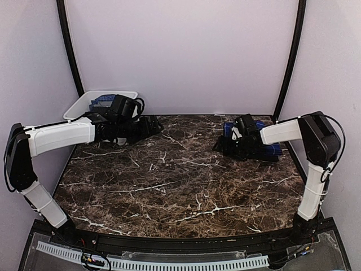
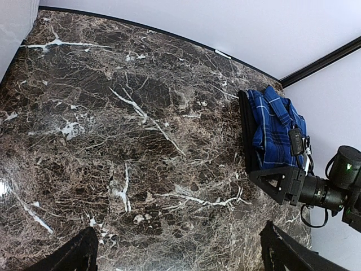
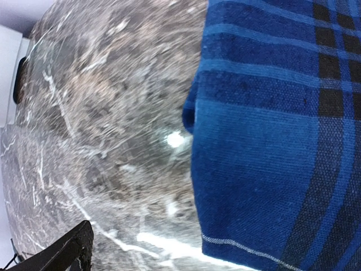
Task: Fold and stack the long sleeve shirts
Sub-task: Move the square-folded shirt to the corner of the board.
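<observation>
Left gripper (image 2: 183, 257): my jaws stand fully apart, with nothing between them (only the bare marble table (image 1: 169, 180) below).
Right gripper (image 1: 232, 144): my jaws are spread wide, and no cloth shows pinched in them.
Blue plaid shirt (image 2: 271, 132): folded flat, close under and beside my right gripper, and well apart from my left gripper.
White tub (image 1: 79, 104): just beside my left gripper.

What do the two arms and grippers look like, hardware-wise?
Left arm and right arm: white boxy link covers, black joint housings, thin black cables looping at the joints. Left gripper and right gripper: all black, wedge-shaped fingers.
</observation>
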You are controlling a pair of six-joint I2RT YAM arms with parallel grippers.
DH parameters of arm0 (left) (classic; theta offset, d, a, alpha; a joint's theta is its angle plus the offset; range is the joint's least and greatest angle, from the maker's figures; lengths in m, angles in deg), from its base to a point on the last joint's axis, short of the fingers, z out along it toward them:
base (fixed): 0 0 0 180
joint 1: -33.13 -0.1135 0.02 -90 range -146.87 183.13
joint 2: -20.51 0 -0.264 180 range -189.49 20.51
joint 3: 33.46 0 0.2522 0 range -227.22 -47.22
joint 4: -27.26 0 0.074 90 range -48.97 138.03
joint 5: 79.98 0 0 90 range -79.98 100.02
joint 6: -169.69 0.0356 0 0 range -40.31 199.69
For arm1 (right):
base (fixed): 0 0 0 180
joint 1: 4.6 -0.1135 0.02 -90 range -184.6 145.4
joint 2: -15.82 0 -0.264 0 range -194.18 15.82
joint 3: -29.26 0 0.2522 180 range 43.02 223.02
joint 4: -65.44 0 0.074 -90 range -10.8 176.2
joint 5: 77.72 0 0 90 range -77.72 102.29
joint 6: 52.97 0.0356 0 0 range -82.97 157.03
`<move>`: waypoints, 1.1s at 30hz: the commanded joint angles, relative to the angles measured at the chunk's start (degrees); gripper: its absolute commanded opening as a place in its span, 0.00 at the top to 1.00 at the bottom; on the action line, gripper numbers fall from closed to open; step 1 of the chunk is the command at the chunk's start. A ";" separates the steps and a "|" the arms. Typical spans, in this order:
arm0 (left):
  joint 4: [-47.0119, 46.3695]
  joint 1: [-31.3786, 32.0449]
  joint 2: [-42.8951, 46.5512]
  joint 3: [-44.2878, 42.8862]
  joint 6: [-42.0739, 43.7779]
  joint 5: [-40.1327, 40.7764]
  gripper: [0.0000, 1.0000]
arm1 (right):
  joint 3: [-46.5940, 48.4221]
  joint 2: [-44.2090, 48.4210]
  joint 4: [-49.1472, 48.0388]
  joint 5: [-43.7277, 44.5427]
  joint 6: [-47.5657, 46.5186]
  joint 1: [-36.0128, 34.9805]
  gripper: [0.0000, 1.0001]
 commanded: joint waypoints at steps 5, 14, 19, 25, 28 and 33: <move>0.00 -0.41 1.24 0.78 0.00 -0.89 0.01 | -2.28 -0.02 10.71 5.01 -4.91 4.54 0.02; -1.15 -0.48 0.85 1.45 0.22 -3.67 0.01 | -13.89 11.02 10.79 7.27 -1.45 5.29 0.01; -1.86 -0.50 0.61 1.88 0.08 -4.68 0.01 | -17.09 13.19 9.33 7.75 -1.46 10.36 0.01; -2.00 -0.50 1.01 1.96 0.04 -4.85 0.01 | -14.34 9.90 6.91 7.92 -3.40 16.65 0.01; -1.81 -0.50 1.60 2.29 0.07 -4.60 0.01 | -11.54 8.04 6.37 8.72 -4.41 18.46 0.01; -1.71 -0.50 2.36 2.89 -0.17 -4.24 0.01 | -5.56 4.28 6.65 8.46 -6.04 21.48 0.01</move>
